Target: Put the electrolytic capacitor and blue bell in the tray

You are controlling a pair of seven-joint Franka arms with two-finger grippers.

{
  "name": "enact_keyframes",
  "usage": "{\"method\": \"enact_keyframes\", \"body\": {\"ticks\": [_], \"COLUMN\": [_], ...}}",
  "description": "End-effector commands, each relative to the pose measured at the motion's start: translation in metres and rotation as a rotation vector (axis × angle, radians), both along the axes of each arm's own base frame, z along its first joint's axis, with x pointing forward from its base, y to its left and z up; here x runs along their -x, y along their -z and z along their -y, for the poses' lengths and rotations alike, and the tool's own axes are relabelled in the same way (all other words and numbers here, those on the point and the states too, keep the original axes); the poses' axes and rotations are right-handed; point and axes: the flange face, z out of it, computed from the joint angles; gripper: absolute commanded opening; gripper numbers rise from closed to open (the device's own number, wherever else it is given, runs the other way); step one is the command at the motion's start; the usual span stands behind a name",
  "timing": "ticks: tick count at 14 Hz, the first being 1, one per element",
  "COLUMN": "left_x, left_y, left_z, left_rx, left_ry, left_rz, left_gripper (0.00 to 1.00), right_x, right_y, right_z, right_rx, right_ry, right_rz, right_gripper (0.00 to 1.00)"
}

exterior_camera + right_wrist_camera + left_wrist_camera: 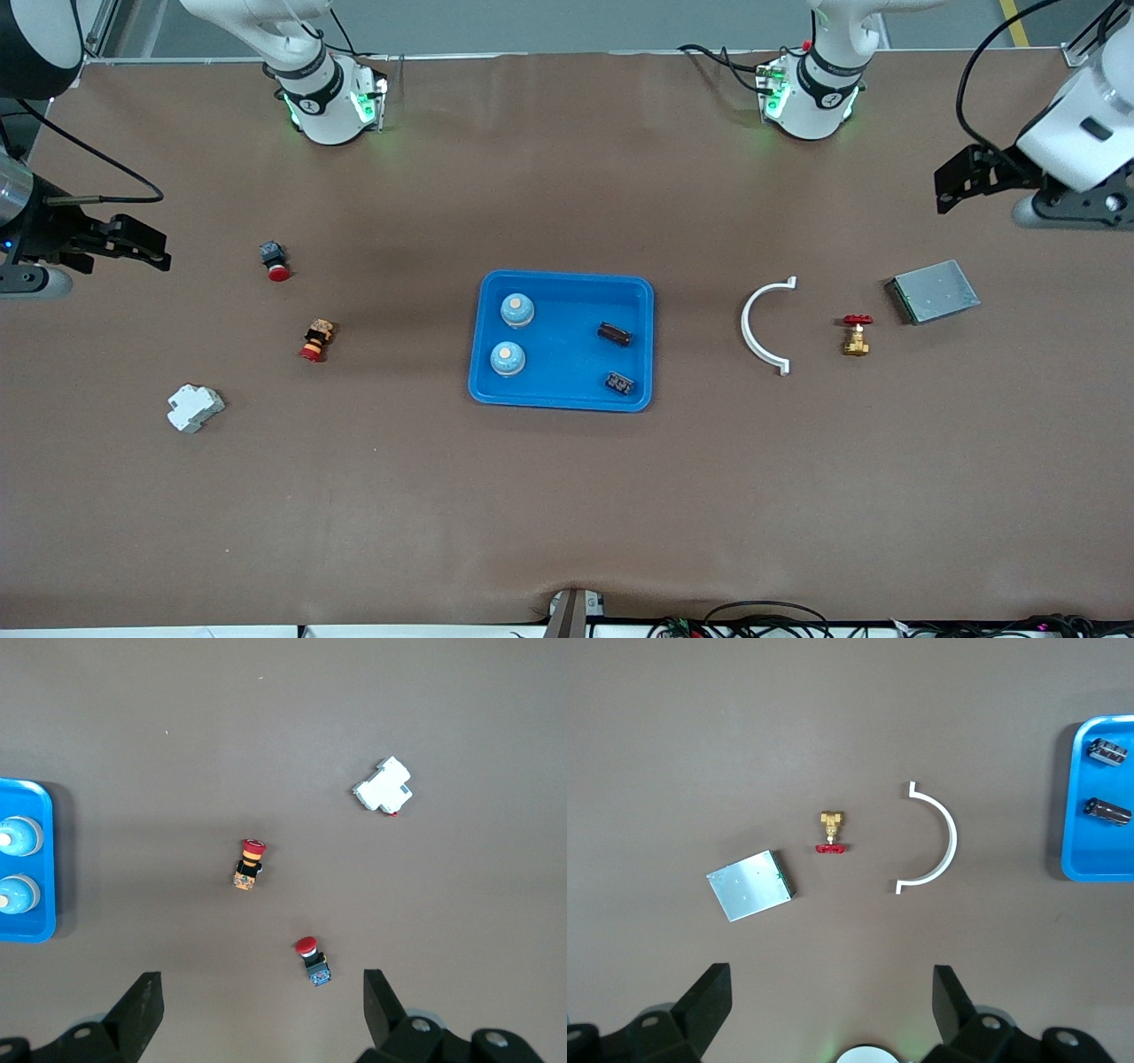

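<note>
In the front view, the tray [562, 390] sits at the centre of the counter [567, 496], and it already holds four things: two blue bells [517, 309] [508, 358] in its half toward the right arm's end, and two dark capacitors [614, 334] [619, 383] in its half toward the left arm's end. By that count the task looks finished, with nothing of its kind left loose on the counter. The right claw [133, 241] hangs at the middle-left edge of the frame, jaws wide and empty, over bare counter; the left claw [970, 177] hangs at the upper right, also wide and empty; the right arm appears to wait while the left arm is moving. Loose distractors lie in the left part of the frame: a red button [275, 261], a striped button [316, 340] and a white breaker [194, 408]. In the right part lie a white clip [758, 324], a brass valve [857, 334] and a grey module [933, 291]. In the left wrist view, the tray's end shows at the right edge of the frame with both capacitors in it, while the clip, valve and module lie across the middle, and the wide fingers [709, 1001] hold nothing. In the right wrist view, the tray's other end shows at the left edge with both bells in it, the two buttons and the breaker lie toward centre and upper right, and the fingers [146, 1005] are spread wide and empty.
</note>
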Motion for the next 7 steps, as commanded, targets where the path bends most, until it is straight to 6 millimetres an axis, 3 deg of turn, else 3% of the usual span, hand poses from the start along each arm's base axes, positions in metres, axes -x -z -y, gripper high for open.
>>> {"method": "enact_keyframes", "body": {"ticks": [1,7], "left_x": [0.018,0.033], "left_y": [-0.010,-0.016], "left_z": [-0.026,-0.019], "left_rx": [0.062,0.042], "left_ry": [-0.046,-0.031], "left_rz": [0.003,0.019], "left_gripper": [1.00,1.00], "right_x": [0.004,0.005], "right_y": [-0.003,-0.004], "right_z": [0.000,-0.007], "right_rx": [0.009,0.009], "right_ry": [-0.003,-0.015], "right_rz": [-0.005,-0.008], "right_gripper": [1.00,1.00]}}
